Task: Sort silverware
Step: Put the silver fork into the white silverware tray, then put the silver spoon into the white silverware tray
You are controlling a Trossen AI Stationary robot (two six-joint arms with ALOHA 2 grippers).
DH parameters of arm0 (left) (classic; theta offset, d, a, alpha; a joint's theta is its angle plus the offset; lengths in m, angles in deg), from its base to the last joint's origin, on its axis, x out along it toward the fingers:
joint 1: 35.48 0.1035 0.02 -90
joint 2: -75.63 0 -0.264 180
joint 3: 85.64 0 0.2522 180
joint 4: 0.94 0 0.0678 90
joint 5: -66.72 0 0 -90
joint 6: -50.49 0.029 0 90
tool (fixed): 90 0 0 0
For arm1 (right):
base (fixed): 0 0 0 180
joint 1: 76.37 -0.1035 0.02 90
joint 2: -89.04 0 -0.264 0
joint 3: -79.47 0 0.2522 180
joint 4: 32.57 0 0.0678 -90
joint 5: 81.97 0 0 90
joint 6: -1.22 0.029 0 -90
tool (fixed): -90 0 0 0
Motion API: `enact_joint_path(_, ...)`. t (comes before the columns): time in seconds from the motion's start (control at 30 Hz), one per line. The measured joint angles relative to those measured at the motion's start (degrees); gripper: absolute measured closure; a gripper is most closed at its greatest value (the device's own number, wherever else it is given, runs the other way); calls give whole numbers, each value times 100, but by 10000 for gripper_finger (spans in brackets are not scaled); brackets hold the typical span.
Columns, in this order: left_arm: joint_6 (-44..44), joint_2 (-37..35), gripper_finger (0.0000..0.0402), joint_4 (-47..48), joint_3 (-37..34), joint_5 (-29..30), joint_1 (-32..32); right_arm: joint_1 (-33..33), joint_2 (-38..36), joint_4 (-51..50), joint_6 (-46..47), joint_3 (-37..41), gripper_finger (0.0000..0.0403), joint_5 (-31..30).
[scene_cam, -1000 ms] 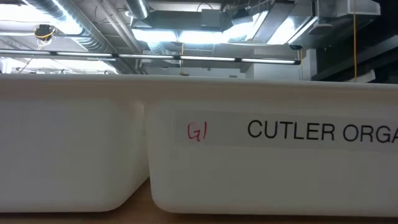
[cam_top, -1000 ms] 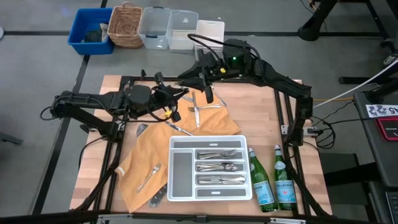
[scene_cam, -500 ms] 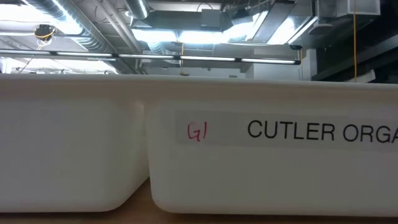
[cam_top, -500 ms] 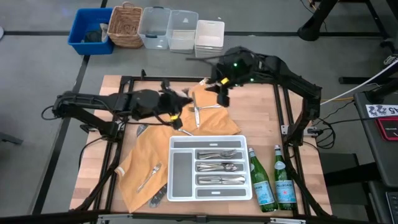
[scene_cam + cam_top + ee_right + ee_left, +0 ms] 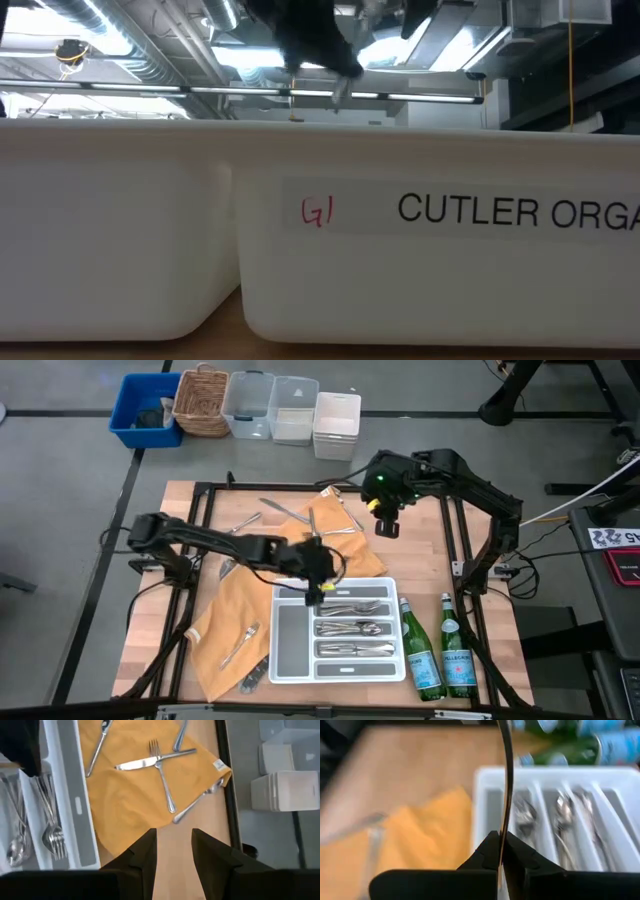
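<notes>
Left tool (image 5: 501,851) reached tray (image 5: 390,662); wrist view reveals pinched utensil (image 5: 507,775).

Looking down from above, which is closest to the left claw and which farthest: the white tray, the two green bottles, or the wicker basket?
In the high view, from the left gripper, shut on a piece of silverware:
1. White tray: right beneath it, at the tray's back left corner.
2. Green bottles: lying just right of the tray, toward the front.
3. Wicker basket: off the table, on the floor beyond its far left corner.
</notes>
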Motion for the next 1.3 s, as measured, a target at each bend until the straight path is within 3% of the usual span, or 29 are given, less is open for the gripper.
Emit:
enact_joint_path(0.3, -625, 938, 401, 0, -1, -1404, 0, 2, 8, 2, -68, -1, 278, -197)
enact_joint_path(0.67, -672, 1512, 401, 35, -1, -2190, 0, -11, 10, 4, -44, 1, 278, -90)
enact_joint_path(1.07, -616, 1858, 361, -14, -3, -2207, -48, -11, 12, 2, 514, 1, 278, -85)
enact_joint_path(1.3, -785, 1793, 320, 22, -3, -2204, -39, -11, 12, 2, 581, 1, 278, 258)
